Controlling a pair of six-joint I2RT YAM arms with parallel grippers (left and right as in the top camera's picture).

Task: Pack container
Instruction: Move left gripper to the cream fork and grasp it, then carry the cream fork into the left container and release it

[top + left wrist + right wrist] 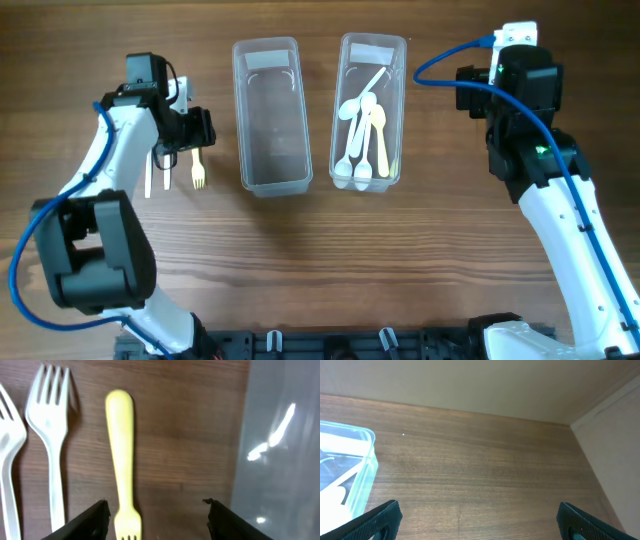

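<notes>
A dark brown wooden table (320, 270) fills the scene, its grain running side to side. At its far edge stands a plain beige wall (470, 380), and a paler side panel (615, 445) closes the right corner. Light is soft and even.

Your left gripper (159, 521) has its jaws partly open over the wooden table (185, 435). You see the yellow fork (121, 460) lying flat, its tines between the fingers, close to the left-hand one. A white fork (49, 420) lies beside it, and a second white fork (7, 460) is at the frame's edge. The clear container (285, 450) fills the other side.
</notes>
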